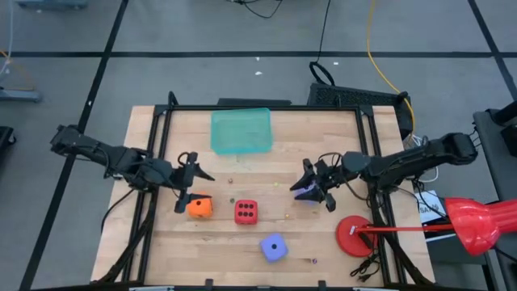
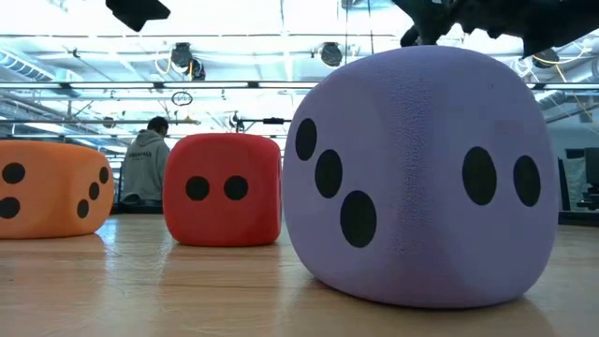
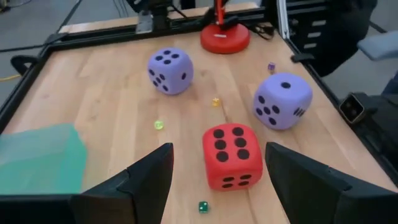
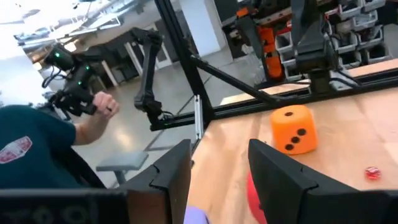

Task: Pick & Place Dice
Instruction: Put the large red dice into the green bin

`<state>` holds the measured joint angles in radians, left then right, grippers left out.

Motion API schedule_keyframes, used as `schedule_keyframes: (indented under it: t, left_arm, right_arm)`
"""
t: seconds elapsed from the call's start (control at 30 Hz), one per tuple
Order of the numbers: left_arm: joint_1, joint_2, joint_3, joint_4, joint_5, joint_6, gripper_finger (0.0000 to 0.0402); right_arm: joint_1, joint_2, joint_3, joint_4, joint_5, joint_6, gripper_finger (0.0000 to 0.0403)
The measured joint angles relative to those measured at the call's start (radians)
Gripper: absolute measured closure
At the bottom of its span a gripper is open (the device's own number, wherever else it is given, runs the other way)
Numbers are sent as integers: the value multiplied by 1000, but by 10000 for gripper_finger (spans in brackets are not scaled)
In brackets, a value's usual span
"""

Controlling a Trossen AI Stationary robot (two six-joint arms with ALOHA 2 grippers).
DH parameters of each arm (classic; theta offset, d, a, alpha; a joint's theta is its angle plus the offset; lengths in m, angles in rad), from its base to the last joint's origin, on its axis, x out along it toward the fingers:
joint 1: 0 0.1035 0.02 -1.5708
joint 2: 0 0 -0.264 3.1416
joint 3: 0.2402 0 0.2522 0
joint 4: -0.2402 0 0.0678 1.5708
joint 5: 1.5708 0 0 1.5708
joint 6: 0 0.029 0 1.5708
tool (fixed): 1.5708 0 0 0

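In the high view the orange die, red die and one purple-blue die rest on the table's near half. The second purple-blue die sits under my right gripper, which hangs above it, open; its wrist view shows a purple sliver low between the fingers, the orange die and part of the red die. My left gripper is open just beyond the orange die, angled down and pointing right. Its wrist view looks past the fingers at the red die and both purple-blue dice.
A flat teal tray lies at the table's far middle. A red round base with a horn-shaped part stands at the near right corner. Tiny coloured dice lie scattered. A black frame edges the table. A person is beyond the table's near side.
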<state>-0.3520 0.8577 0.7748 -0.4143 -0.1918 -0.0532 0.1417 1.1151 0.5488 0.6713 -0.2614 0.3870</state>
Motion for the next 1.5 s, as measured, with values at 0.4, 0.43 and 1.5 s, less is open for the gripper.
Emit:
schedule_keyframes:
  t: [0.4,0.43,1.5]
  left_arm:
    - [32,5,-153,237,103,53,135]
    - [40,6,-159,244,123,56,135]
    - [286,349,-161,344,570,285,135]
  right_arm:
    - [64,70,0,358,21,10,250]
    - [64,70,3,329,23,15,250]
    - [308,650,605,-439,576,437,250]
